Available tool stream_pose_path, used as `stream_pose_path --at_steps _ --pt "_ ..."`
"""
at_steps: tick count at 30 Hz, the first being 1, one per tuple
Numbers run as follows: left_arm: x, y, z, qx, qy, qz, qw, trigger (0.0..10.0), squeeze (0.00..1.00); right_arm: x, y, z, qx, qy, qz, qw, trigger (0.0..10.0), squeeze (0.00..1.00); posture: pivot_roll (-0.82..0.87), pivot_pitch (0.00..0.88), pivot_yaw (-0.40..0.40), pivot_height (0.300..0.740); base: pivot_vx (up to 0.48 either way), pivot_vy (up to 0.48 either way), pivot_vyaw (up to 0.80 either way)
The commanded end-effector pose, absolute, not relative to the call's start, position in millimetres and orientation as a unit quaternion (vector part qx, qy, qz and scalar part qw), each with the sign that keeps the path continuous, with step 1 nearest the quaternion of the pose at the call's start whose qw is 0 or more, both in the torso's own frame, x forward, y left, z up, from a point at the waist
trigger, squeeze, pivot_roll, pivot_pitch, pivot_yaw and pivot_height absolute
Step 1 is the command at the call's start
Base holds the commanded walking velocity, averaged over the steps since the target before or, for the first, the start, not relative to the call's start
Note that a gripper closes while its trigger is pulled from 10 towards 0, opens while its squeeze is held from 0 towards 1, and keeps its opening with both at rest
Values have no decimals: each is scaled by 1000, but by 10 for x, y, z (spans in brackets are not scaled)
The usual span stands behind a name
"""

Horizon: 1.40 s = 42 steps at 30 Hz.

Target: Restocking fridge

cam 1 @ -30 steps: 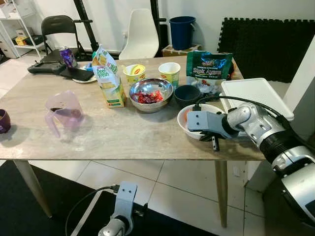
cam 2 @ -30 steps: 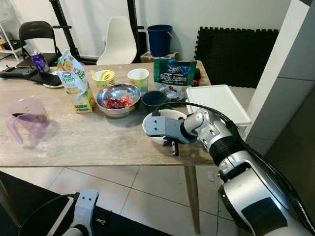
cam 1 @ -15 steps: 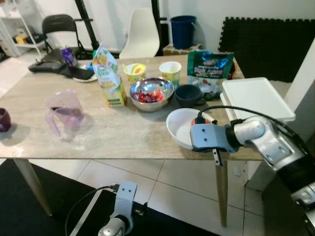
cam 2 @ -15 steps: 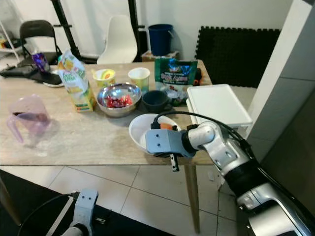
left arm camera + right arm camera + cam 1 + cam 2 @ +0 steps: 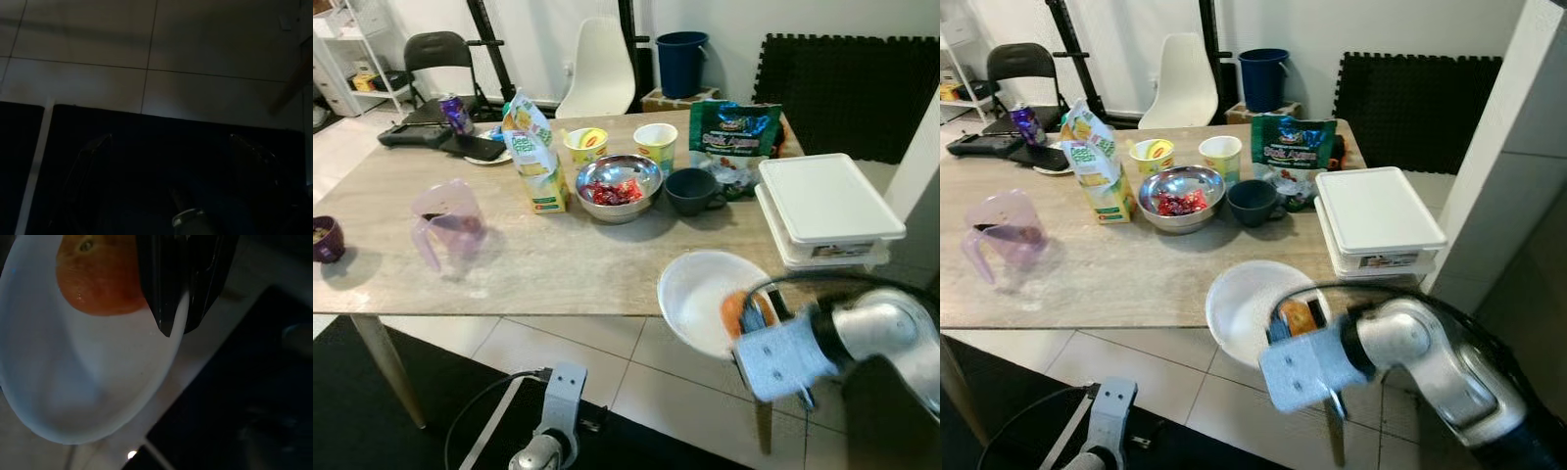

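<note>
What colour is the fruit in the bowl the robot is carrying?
Orange: the fruit in the white bowl shows best in the right wrist view.

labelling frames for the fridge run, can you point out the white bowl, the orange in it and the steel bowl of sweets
white bowl (image 5: 1239, 304), right eye view, bare inner surface
orange (image 5: 95, 276), right wrist view, middle of its skin
steel bowl (image 5: 641, 168), left eye view, inner wall near the rim
</note>
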<state>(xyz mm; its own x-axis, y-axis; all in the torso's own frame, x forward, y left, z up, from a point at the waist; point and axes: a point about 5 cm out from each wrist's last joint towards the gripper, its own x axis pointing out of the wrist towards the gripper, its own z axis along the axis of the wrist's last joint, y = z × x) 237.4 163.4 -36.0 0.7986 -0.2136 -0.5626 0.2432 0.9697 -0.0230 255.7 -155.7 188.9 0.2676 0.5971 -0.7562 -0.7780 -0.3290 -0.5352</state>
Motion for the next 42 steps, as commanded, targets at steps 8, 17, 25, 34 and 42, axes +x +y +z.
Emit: stream_pose_path --at_steps 8,17,25,34,42 --pt "2331 1710 -408 47 310 -122 942 10000 0 2129 -1577 1558 -538 135 650 520 0 0 -98 102 110 740 0 0 0" --pt "2279 1752 -456 49 319 -117 939 10000 0 2061 -1678 1228 -515 171 621 566 0 0 -95 98 108 740 0 0 0" --pt "2292 1743 -450 50 314 -110 942 10000 0 2328 -1952 647 -503 192 475 696 0 0 -86 95 107 740 0 0 0" --pt "2340 1773 -407 52 303 -100 946 10000 0 2288 -2122 278 -502 227 411 726 0 0 -71 87 104 740 0 0 0" --pt "2389 1754 -373 55 295 -101 949 10000 0 2293 -2234 -37 -503 260 345 749 0 0 -74 93 109 740 0 0 0"
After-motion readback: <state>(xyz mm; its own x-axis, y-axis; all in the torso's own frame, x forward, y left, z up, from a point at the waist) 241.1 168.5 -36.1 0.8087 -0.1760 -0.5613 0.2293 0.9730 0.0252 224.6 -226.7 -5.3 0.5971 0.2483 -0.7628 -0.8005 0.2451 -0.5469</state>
